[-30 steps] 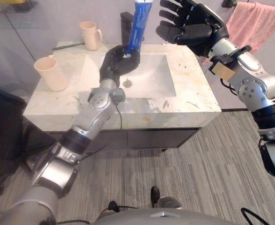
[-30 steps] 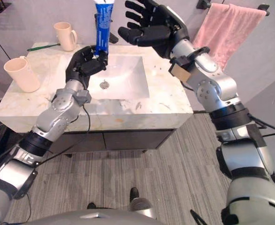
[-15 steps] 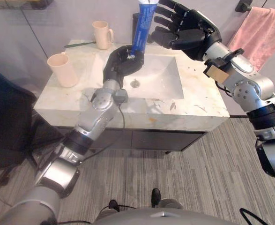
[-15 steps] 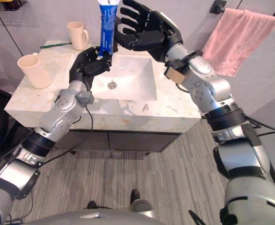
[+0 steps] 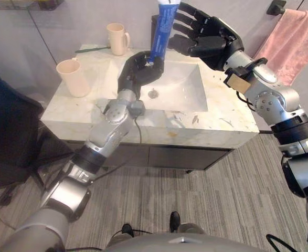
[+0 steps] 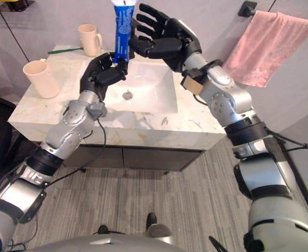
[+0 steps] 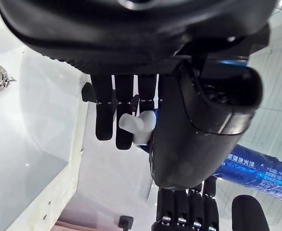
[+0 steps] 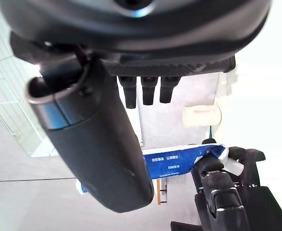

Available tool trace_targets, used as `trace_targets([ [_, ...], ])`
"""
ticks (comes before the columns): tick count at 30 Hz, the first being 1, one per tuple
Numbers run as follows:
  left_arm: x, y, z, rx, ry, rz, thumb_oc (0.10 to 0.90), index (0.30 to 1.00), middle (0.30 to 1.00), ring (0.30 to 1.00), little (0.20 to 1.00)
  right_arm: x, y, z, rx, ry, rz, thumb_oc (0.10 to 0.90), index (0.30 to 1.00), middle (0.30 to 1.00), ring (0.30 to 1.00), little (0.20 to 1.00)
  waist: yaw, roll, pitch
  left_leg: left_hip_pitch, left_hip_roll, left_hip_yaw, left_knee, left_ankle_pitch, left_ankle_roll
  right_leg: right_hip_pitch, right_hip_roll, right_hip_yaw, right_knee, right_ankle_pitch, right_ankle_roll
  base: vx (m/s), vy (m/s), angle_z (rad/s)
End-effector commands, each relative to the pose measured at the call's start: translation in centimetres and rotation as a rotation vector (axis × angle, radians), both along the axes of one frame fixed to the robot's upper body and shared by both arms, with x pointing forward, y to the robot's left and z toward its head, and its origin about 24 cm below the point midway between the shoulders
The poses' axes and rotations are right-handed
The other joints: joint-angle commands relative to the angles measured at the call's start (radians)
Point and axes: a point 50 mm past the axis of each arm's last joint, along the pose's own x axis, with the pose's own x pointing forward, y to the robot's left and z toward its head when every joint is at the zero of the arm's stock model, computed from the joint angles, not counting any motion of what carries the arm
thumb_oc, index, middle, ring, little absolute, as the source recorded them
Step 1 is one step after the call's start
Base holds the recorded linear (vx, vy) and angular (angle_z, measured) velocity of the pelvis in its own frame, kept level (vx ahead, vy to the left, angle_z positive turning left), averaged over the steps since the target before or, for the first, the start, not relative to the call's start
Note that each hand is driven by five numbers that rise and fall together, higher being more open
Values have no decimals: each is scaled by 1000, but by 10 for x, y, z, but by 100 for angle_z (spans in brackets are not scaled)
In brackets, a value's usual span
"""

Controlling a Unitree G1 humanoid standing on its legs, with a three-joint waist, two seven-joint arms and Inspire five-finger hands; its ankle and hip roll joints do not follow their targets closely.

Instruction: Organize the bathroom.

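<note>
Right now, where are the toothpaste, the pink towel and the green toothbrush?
toothpaste tube point(image 6: 124, 29), right eye view, middle of blue body.
pink towel point(image 6: 269, 47), right eye view, hanging cloth's middle.
green toothbrush point(image 6: 64, 50), right eye view, handle.

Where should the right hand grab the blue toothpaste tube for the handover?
Mid-body, coming in from the robot's right. The blue toothpaste tube stands upright, cap down, pinched at its cap end by the left hand, so the long flat body above is free. The open right hand already faces it; wrap fingers across the flat faces, above the left hand.
</note>
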Motion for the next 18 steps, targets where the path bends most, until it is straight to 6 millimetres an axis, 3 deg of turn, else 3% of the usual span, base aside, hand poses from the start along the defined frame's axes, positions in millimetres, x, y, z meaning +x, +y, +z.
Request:
trace_targets([
  [1,-1,-26,65,12,-288,-95,400,300,300,300,300,-8,9,77,164,-273,42,800,900,900,900,900,21,-13,-103,-18,-58,8,66,-37,39,-23,44,0,160,-185,48,0,0,0],
  [14,-1,-30,58,23,-265,-109,400,300,300,300,300,-8,7,83,168,-300,27,800,900,900,900,900,22,-13,-100,-18,-57,9,71,-39,41,-26,39,0,170,-189,50,0,0,0],
  [15,-1,-30,58,24,-264,-109,400,300,300,300,300,-8,7,84,168,-300,28,718,778,778,778,778,22,-13,-100,-18,-57,9,71,-39,42,-25,39,0,170,-189,50,0,0,0],
  [16,-1,-31,57,26,-261,-110,400,300,300,300,300,-8,7,84,169,-301,30,576,564,564,564,564,21,-13,-101,-17,-57,9,70,-39,42,-26,40,1,170,-189,50,0,0,0],
  [18,-1,-31,55,27,-256,-113,400,300,300,300,300,-9,7,84,177,-300,32,482,422,422,422,422,20,-13,-102,-17,-57,9,70,-39,42,-27,39,2,171,-190,51,0,0,0],
])
